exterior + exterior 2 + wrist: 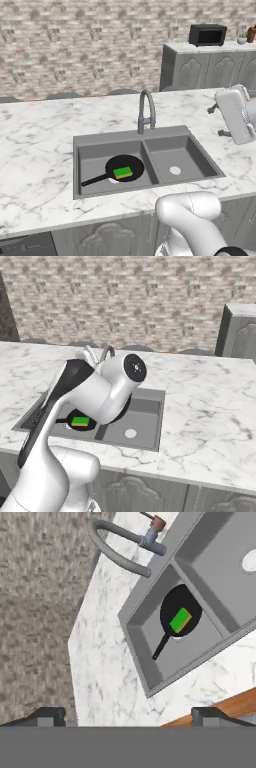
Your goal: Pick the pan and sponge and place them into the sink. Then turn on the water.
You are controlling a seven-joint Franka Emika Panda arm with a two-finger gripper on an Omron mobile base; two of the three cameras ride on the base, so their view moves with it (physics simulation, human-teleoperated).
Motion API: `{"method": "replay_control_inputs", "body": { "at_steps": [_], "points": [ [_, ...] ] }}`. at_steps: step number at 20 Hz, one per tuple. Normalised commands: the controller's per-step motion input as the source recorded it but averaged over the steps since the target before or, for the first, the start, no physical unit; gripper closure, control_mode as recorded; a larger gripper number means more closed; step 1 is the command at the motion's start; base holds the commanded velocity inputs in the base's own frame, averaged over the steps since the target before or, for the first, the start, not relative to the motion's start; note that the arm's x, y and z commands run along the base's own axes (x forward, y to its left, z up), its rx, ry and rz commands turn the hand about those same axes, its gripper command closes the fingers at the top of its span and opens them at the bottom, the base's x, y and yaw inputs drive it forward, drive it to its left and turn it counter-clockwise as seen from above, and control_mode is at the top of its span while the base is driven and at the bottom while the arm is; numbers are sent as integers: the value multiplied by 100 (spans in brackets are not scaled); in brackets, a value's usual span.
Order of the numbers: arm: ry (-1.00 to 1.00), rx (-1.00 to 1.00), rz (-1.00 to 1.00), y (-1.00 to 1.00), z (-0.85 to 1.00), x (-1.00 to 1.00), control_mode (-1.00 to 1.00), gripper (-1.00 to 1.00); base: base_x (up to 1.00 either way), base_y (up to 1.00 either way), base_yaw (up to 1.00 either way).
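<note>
The pan (126, 166) lies flat in the left basin of the sink (200, 159), its long handle pointing toward the basin's front-left corner; the sponge (123, 173) rests on the pan, green side up; the right basin has open room; the gripper (127, 714) hangs high above the desk (35, 145), jaws wide apart, holding nothing; the faucet (146, 111) arches over the divider.
</note>
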Motion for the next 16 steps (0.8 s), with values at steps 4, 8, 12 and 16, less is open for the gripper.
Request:
{"method": "replay_control_inputs", "body": {
  "at_steps": [4,8,12,16],
  "points": [
    [30,49,-39,-3,0,28,-100,-100,0,0,0],
    [42,41,-34,0,11,38,-100,-100,0,0,0],
    [52,42,-24,-1,2,54,-100,-100,0,0,0],
    [52,52,-15,-25,0,59,-100,-100,0,0,0]
  ]
}}
